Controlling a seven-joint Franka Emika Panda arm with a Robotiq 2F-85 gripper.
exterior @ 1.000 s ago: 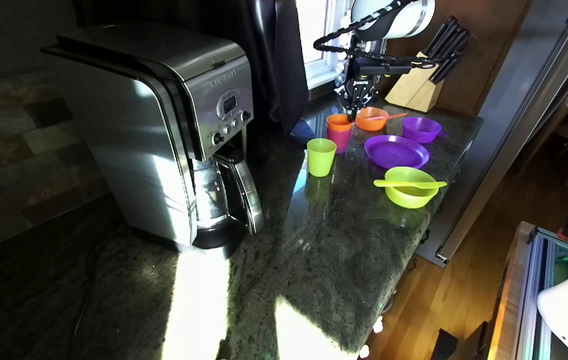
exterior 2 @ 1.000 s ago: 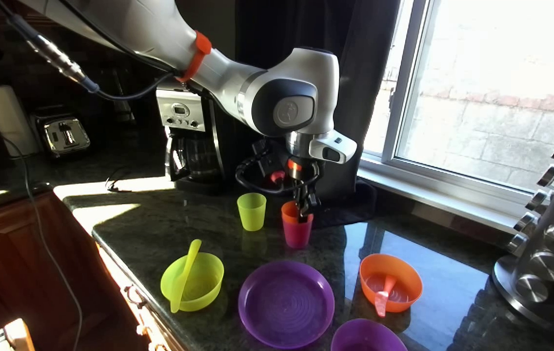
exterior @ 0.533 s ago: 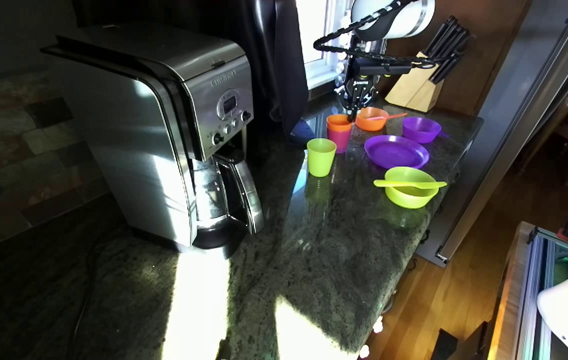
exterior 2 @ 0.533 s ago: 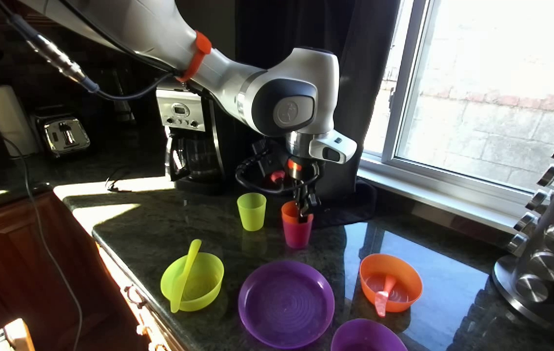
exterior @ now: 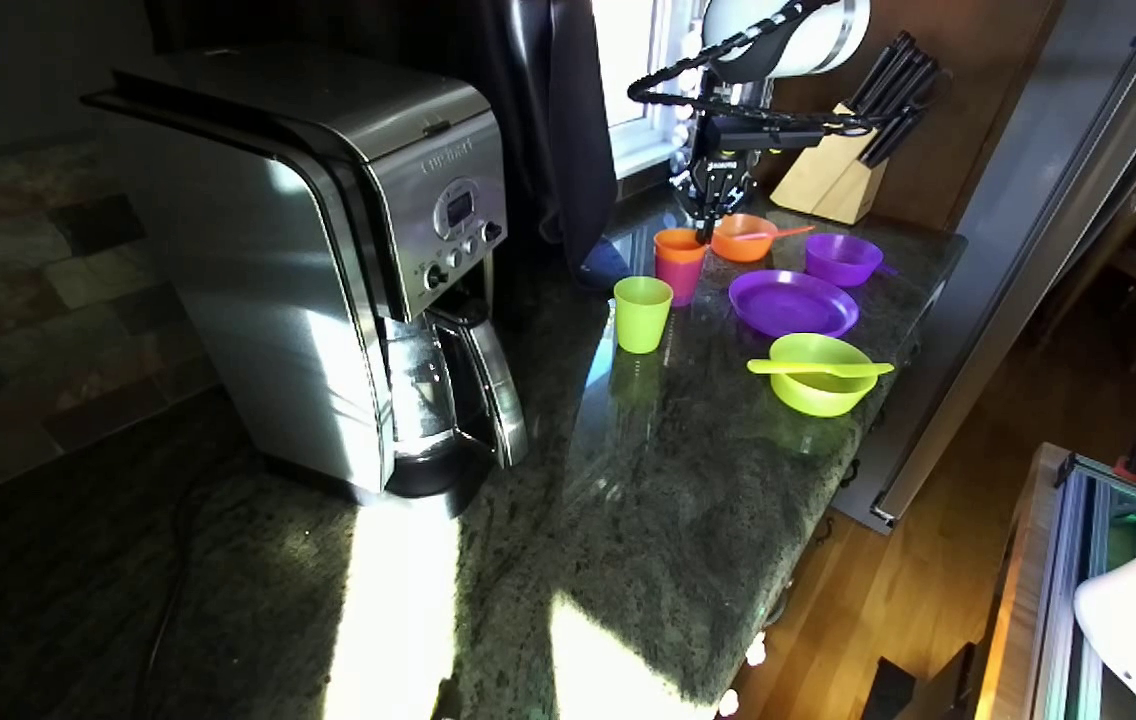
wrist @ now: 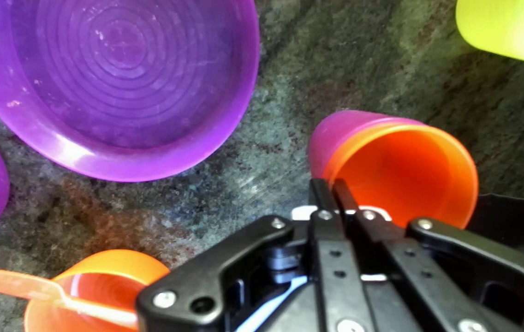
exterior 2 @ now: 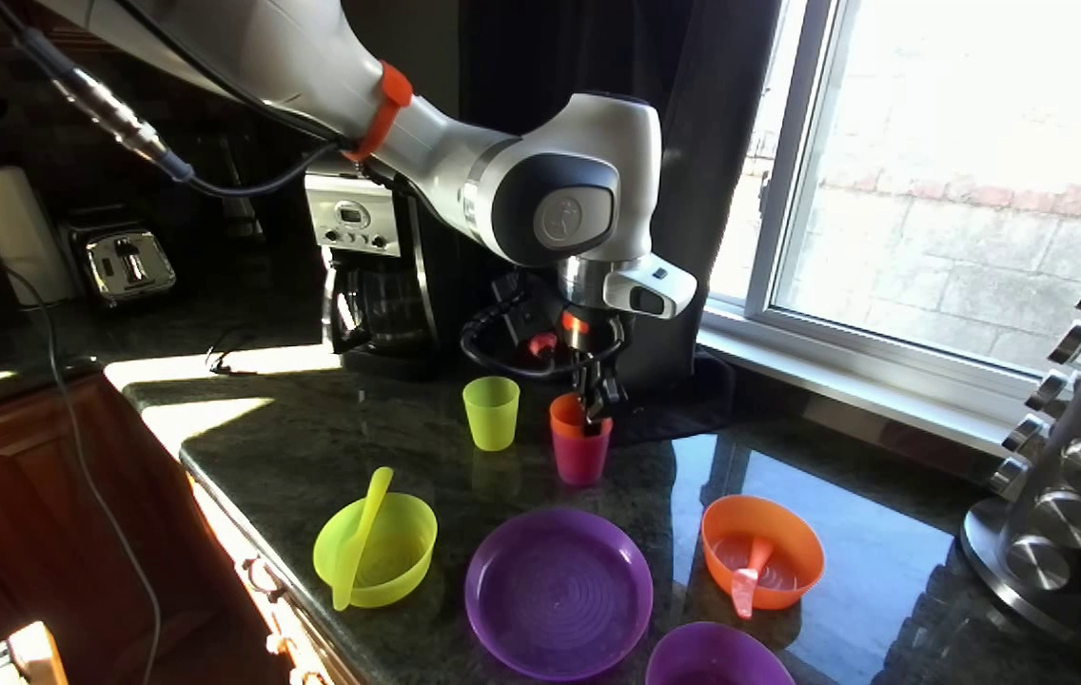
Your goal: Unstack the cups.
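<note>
the orange cup, its rim pinched between the fingers of the gripper, is nested in the pink cup, near the purple plate; the lime-green cup is seen farther from the plate.

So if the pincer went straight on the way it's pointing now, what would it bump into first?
Probably the pink cup. The pincer points down, gripping the orange cup by its rim, and the pink cup's edge is lower down. How far is hard to tell.
</note>
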